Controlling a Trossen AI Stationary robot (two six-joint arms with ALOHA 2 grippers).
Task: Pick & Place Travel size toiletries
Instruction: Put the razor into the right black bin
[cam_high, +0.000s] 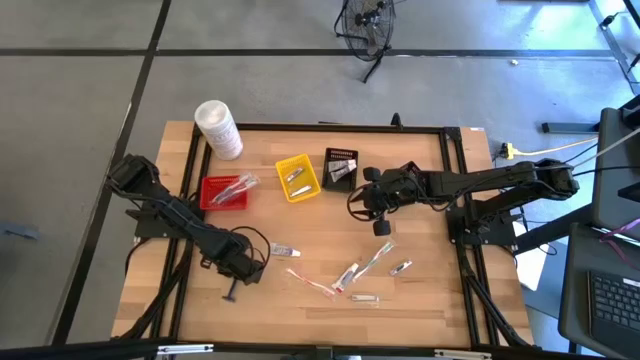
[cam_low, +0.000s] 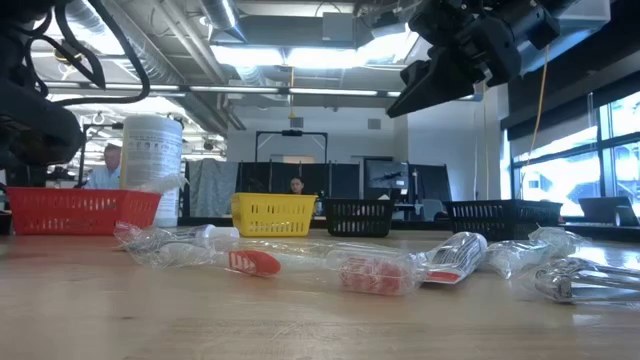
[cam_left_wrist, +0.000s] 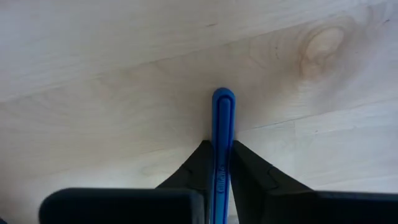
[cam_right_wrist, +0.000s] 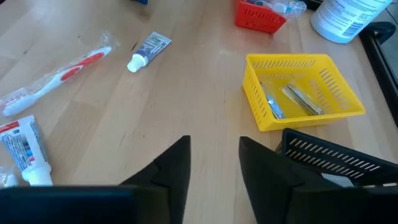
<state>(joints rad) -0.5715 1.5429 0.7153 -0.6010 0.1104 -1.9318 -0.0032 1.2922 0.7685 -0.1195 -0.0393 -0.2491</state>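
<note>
Left gripper (cam_left_wrist: 221, 163) pinched shut on blue razor handle (cam_left_wrist: 222, 134), low over table (cam_high: 420, 300) near front-left. Lift straight, keep handle square between fingers. Right gripper (cam_right_wrist: 214, 163) parted, empty, beside black basket (cam_high: 341, 166).

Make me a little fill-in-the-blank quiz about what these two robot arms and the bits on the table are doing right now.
1. The left gripper is shut on a slim ____ plastic handle.
2. The right gripper hangs with its fingers ____, holding nothing.
3. Two small metal items lie inside the ____ slotted basket.
4. The tall white cylindrical tub stands beside the ____ slotted basket.

Missing words: blue; open; yellow; red
</note>
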